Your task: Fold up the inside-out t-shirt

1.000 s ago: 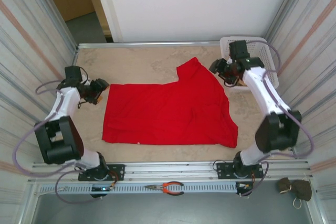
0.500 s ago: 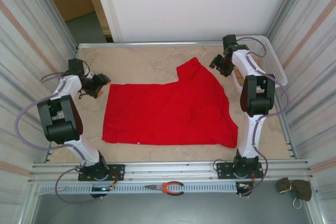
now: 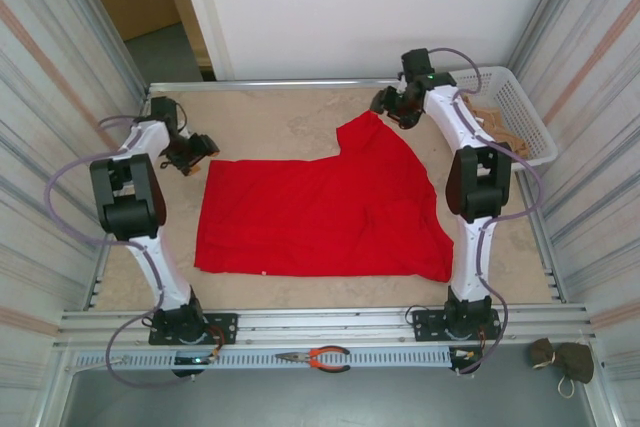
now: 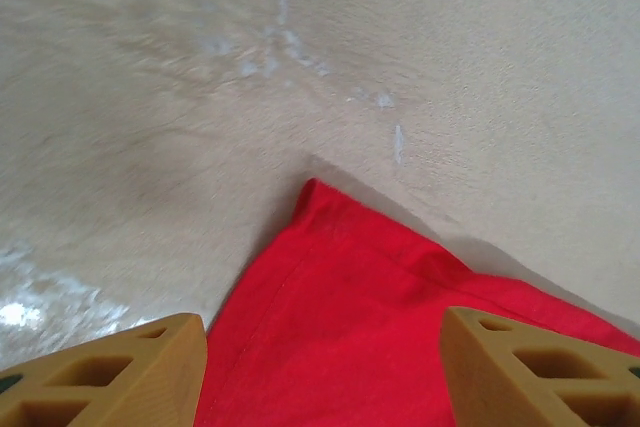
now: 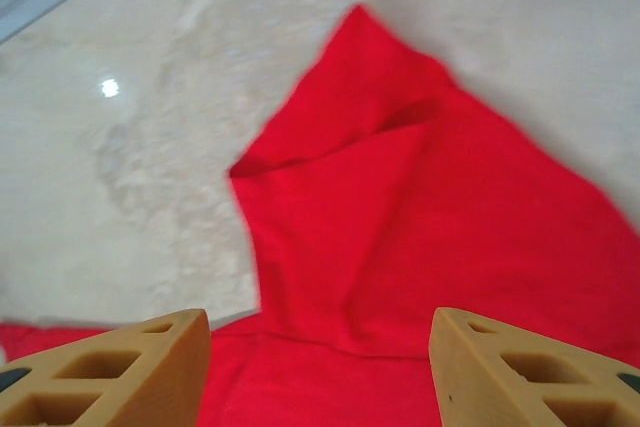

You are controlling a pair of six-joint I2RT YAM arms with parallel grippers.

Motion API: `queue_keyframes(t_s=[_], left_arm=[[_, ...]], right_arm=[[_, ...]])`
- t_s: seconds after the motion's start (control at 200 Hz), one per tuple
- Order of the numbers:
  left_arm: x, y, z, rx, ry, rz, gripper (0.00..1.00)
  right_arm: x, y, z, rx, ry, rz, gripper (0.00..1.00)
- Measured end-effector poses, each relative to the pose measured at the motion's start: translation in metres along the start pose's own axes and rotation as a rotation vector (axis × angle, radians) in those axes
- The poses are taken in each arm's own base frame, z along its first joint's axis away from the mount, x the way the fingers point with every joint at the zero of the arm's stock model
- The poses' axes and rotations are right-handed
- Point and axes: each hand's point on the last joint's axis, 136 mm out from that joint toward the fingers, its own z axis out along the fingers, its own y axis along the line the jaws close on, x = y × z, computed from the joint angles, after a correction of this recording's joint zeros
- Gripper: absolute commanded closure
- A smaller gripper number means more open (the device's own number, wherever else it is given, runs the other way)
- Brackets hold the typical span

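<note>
Fingers apart and empty both sides; t-shirt corner's at 12 o'clock off my left gripper, sleeve likewise off my right gripper.

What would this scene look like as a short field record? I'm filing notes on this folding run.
shirt: inside-out t-shirt spread flat on the table
sleeve: sticks out toward the far side
left gripper: open, holding nothing, at the shirt's far left corner
right gripper: open, holding nothing, by the far sleeve
basket: white, at the table's far right corner
pliers: on the near rail, off the cloth
fold: not yet begun
</note>
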Motion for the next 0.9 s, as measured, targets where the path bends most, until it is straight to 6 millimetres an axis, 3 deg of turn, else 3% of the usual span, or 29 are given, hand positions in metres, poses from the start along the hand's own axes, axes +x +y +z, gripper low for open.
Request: queue_keyframes(t_s=[0.125,0.331,0.471,0.576,0.746,0.897], left_arm=[[-0.002,-0.012,0.010,-0.042,0.014,0.086,0.37],[-0.005,-0.020,0.022,-0.113,0.024,0.189,0.38],[0.003,-0.015,0.037,-0.158,0.061,0.232,0.39],[0.008,-0.012,0.043,-0.180,0.082,0.250,0.51],[0.009,-0.011,0.044,-0.181,0.087,0.265,0.83],[0.010,-0.010,0.045,-0.179,0.091,0.267,0.88]], right_arm=[[-0.007,0.017,0.005,-0.035,-0.024,-0.030,0.41],[-0.012,-0.004,0.036,0.003,-0.006,-0.009,0.40],[-0.015,-0.011,0.056,0.029,0.004,-0.013,0.40],[-0.023,-0.007,0.064,0.037,-0.007,-0.036,0.40],[-0.033,-0.008,0.072,0.068,-0.035,-0.046,0.40],[-0.035,-0.016,0.087,0.096,-0.035,-0.042,0.41]])
